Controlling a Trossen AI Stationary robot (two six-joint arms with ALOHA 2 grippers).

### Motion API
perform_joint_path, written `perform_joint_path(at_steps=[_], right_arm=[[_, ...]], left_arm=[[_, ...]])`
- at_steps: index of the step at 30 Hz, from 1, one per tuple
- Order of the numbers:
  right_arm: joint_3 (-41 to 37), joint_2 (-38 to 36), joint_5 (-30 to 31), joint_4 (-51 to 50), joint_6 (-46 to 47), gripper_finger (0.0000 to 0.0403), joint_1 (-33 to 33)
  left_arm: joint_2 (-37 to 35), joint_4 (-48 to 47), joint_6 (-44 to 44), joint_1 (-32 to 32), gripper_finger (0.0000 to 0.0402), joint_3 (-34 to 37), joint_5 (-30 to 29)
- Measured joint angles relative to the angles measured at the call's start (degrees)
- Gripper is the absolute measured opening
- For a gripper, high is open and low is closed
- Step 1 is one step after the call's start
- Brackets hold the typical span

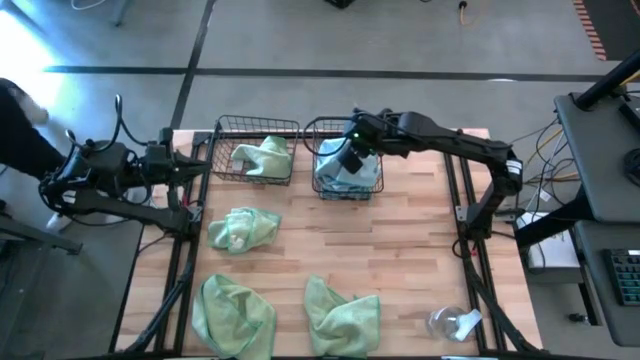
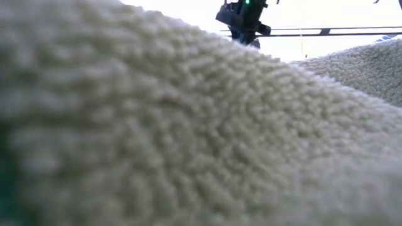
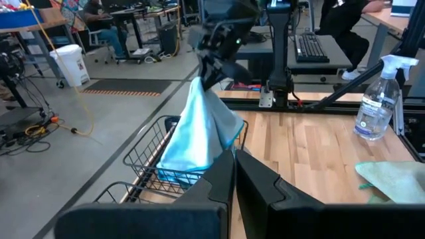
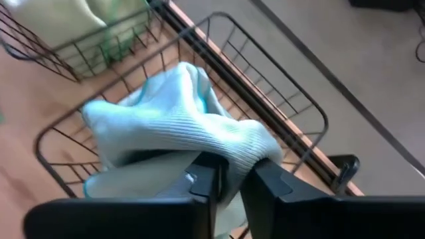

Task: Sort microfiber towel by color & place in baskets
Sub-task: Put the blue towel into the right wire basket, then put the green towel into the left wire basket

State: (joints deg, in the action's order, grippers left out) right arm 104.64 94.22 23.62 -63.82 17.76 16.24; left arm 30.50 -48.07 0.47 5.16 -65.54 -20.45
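My right gripper is above the right wire basket, shut on a pale blue towel that hangs down into that basket. The left basket holds a light green towel. Three more green towels lie crumpled on the table: one mid-left and two along the near edge. My left gripper waits shut beside the left basket's left wall, touching nothing. In the low view a towel fills the picture. My right gripper pinches a bunched fold of the blue towel between its two fingers, coming from above and slanting down. The towel hangs below the fingers, several layers gathered. Its lower end rests inside the right basket.
A clear plastic item lies near the table's near right corner. A spray bottle stands by the right side. Bare wood lies between the baskets and the near towels. People sit at desks beyond the table.
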Motion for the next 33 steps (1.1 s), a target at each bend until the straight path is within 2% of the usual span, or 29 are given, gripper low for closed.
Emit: perform_joint_path(at_steps=[9,13,18,22,30,33], right_arm=[[0.11,0.49,0.51,-0.54,-2.66,0.0107,0.79],[1.14,0.08,4.66,0.25,-7.12,0.0113,2.16],[6.63,0.08,4.27,0.76,-5.43,0.0114,3.15],[11.75,0.08,-2.54,0.79,-4.46,0.0114,2.78],[16.56,0.04,-26.33,-3.47,4.35,0.0114,0.18],[15.69,0.04,-28.53,-7.09,9.47,0.0114,-2.51]], left_arm=[[0.0,0.0,0.02,-0.01,0.0,0.0,0.0],[0.0,0.0,0.02,-0.01,0.0,0.0,0.0],[0.0,0.0,-0.62,-0.01,0.0,0.0,0.0],[0.0,0.0,-1.55,0.01,0.0,0.0,0.0],[0.0,-1.13,-1.92,0.0,0.0,0.0,0.02],[0.0,-2.86,-2.05,-0.01,0.0,0.0,0.05]])
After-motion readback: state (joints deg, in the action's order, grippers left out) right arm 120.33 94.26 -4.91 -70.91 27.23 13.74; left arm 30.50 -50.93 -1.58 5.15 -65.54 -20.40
